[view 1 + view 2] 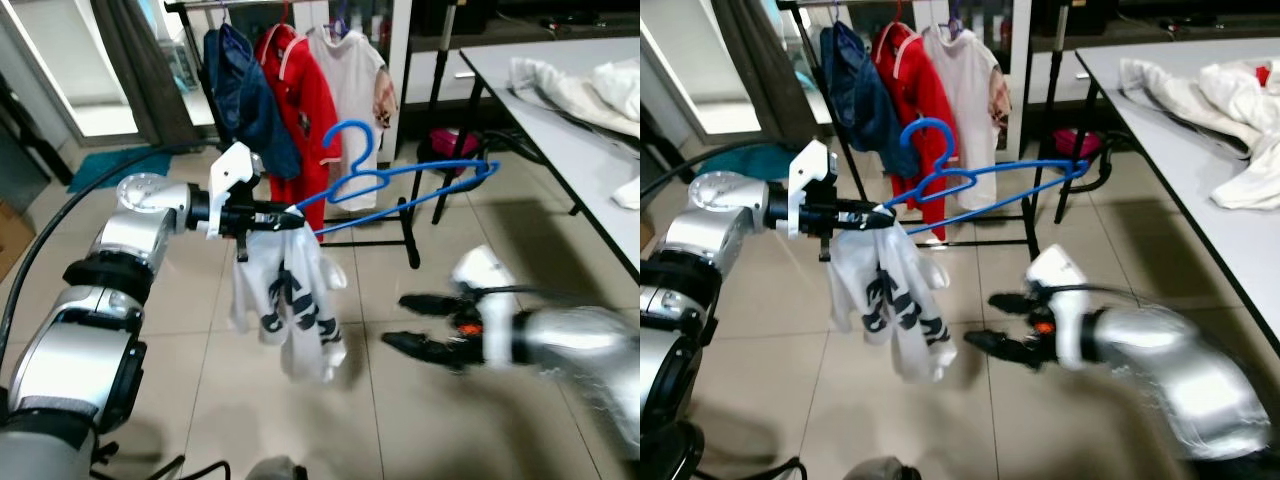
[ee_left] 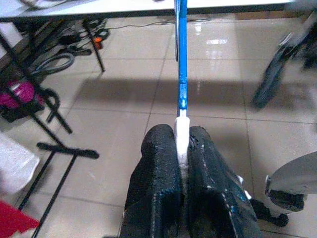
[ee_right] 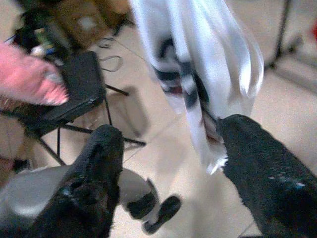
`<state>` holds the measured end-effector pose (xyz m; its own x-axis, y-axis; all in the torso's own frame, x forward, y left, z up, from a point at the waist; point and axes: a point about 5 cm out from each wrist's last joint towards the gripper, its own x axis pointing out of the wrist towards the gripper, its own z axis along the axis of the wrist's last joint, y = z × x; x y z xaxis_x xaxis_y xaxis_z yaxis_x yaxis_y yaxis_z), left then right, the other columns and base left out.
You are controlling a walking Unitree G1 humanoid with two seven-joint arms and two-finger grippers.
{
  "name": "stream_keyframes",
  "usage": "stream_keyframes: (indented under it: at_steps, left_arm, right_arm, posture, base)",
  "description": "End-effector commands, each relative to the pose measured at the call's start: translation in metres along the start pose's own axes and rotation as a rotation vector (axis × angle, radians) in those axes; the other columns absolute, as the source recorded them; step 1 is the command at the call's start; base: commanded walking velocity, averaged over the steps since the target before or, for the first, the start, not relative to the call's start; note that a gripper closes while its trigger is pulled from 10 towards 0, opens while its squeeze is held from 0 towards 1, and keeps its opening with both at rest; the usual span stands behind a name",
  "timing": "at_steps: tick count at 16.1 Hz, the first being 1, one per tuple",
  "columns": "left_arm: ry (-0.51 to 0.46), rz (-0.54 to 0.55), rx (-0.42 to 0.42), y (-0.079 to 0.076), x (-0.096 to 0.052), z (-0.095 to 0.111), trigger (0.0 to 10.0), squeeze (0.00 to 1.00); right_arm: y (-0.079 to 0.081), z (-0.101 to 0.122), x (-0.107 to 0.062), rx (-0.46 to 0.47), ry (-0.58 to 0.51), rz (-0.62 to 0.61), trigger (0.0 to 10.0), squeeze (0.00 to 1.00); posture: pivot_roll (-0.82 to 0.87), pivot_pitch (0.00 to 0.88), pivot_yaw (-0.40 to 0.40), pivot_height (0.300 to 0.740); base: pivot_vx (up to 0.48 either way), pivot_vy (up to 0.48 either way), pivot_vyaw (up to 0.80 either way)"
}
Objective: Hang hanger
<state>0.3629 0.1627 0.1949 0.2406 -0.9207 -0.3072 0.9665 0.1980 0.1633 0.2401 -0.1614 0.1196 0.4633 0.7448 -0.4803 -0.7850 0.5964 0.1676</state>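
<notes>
A blue hanger (image 1: 400, 185) sticks out to the right from my left gripper (image 1: 285, 213), which is shut on its end together with a corner of a white garment (image 1: 285, 300) with dark print. The garment droops below the gripper. In the left wrist view the black fingers (image 2: 158, 168) clamp the blue hanger bar (image 2: 182, 74) and a white strip. My right gripper (image 1: 412, 322) is open, low and right of the garment, blurred. In the right wrist view the garment (image 3: 198, 64) hangs between its spread fingers (image 3: 101, 163). The clothes rack (image 1: 400, 120) stands behind.
On the rack hang a navy garment (image 1: 240, 95), a red one (image 1: 305, 110) and a white shirt (image 1: 350, 90). A grey table (image 1: 590, 150) with white cloths stands at the right. The rack's black foot (image 1: 410, 235) and a pink object (image 1: 445, 140) lie on the tiled floor.
</notes>
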Motion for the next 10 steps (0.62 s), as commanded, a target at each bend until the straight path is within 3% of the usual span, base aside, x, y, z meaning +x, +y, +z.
stream_keyframes:
  at_steps: [1,4,6,7,8,9,10]
  left_arm:
    - [-0.017,-0.014,0.036,0.002,0.000,0.011,0.0,0.00]
    - [-0.046,-0.071,0.027,-0.007,0.014,0.012,0.0,0.00]
    - [-0.062,-0.101,0.024,-0.013,0.020,0.013,0.0,0.00]
    - [-0.072,-0.105,0.020,-0.015,0.022,0.013,0.0,0.00]
    - [-0.076,-0.108,0.018,-0.018,0.022,0.012,0.0,0.00]
    - [-0.075,-0.112,0.016,-0.020,0.022,0.012,0.0,0.00]
    - [-0.066,-0.119,0.013,-0.024,0.022,0.010,0.0,0.00]
  right_arm:
    - [-0.010,-0.004,0.008,0.046,0.015,-0.090,10.0,1.00]
    - [-0.024,-0.020,0.042,0.284,-0.042,-0.217,10.0,1.00]
    - [-0.028,-0.029,0.051,0.369,-0.045,-0.270,10.0,0.98]
    - [-0.031,-0.033,0.053,0.414,-0.050,-0.298,10.0,0.58]
    - [-0.034,-0.036,0.054,0.451,-0.059,-0.318,10.0,0.25]
    - [-0.034,-0.037,0.053,0.459,-0.060,-0.322,10.0,0.00]
    - [-0.034,-0.039,0.051,0.482,-0.064,-0.313,10.0,0.00]
  posture:
    - [0.03,0.005,0.145,0.740]
    - [0.05,0.033,0.151,0.740]
    - [0.06,0.047,0.154,0.740]
    - [0.06,0.059,0.162,0.740]
    - [0.06,0.066,0.163,0.740]
    - [0.07,0.075,0.164,0.740]
    - [0.07,0.086,0.165,0.740]
  base:
    - [0.000,0.000,0.00]
    - [0.000,0.000,0.00]
    - [0.000,0.000,0.00]
    - [0.000,0.000,0.00]
    - [0.000,0.000,0.00]
    - [0.000,0.000,0.00]
    - [0.000,0.000,0.00]
